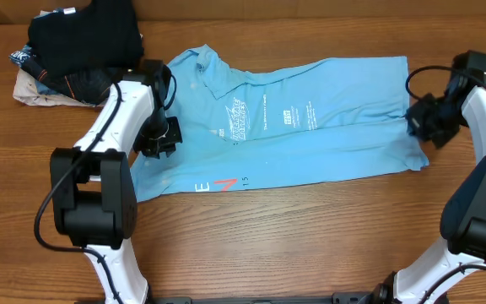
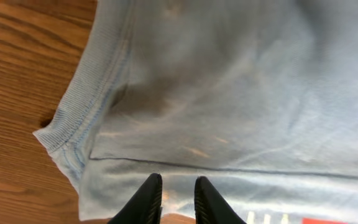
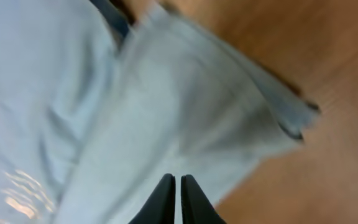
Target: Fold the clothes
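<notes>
- Overhead is showing the T-shirt [image 1: 310,127] lying flat on the table [image 1: 310,253]. Its long axis is running straight from your left gripper [image 1: 163,135] across to your right gripper [image 1: 418,122], so each arm is sitting at one end.
- Your left gripper is hovering over the collar-and-sleeve end. The bulk of the shirt is stretching away toward the other tool, with the white print [image 1: 243,118] in the middle of the shirt. The red lettering [image 1: 218,186] is lying a bit closer to the robot's base than the tool.
- Left wrist view: the fingers [image 2: 148,199] are sitting a narrow gap apart at a fabric edge, with a ribbed hem [image 2: 95,93] running ahead of the tips. I'm not able to tell whether they're actually biting cloth.
- Right wrist view is coming through blurry, but the fingers [image 3: 164,193] are pressing almost together with cloth below the tips. Creases in the overhead are fanning toward that gripper, but I'm reading it as shut and empty above the hem end.
- I'm guessing the fold is going across that long axis, so both ends need to be travelling together or the cloth is going to skew.
- Watch the pile of dark garments [image 1: 83,42]: it's sitting just beyond your left gripper, on the side away from the base, and crowding the collar.
</notes>
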You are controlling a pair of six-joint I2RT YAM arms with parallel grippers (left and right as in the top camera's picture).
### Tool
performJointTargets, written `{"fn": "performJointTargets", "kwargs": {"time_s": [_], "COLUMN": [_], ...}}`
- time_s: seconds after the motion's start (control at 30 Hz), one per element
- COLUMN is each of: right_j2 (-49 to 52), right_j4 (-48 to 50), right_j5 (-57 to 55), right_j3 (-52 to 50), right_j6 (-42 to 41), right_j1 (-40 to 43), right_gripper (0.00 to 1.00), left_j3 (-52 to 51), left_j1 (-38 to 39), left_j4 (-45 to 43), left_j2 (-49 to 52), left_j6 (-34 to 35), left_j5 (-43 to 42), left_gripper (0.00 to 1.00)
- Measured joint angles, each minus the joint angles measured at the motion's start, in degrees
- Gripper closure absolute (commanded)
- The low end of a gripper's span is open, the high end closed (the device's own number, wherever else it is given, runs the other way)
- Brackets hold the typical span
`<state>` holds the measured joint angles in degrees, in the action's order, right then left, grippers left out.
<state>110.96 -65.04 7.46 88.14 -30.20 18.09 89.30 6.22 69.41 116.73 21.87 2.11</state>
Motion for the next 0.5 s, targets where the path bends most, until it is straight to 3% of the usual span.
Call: {"fn": "performJointTargets", "kwargs": {"time_s": [0.2, 0.5], "right_j2": [-0.3, -0.4], "right_j4": [-3.5, 2.8], "right_j5": [0.0, -0.4], "right_j3": [-1.0, -10.2], "right_j6": [1.4, 2.0], "right_j1": [-0.2, -0.2], "right_gripper": [0.92, 0.92], "left_j3": [0.1, 0.0], "left_j1": [3.4, 6.9], "left_j4": [0.3, 0.2], "left_j2": [-3.4, -3.5], "left_j6": [-0.1, 0.7], "left_j5": [-3.7, -7.7], "left_gripper": [0.96, 0.96]}}
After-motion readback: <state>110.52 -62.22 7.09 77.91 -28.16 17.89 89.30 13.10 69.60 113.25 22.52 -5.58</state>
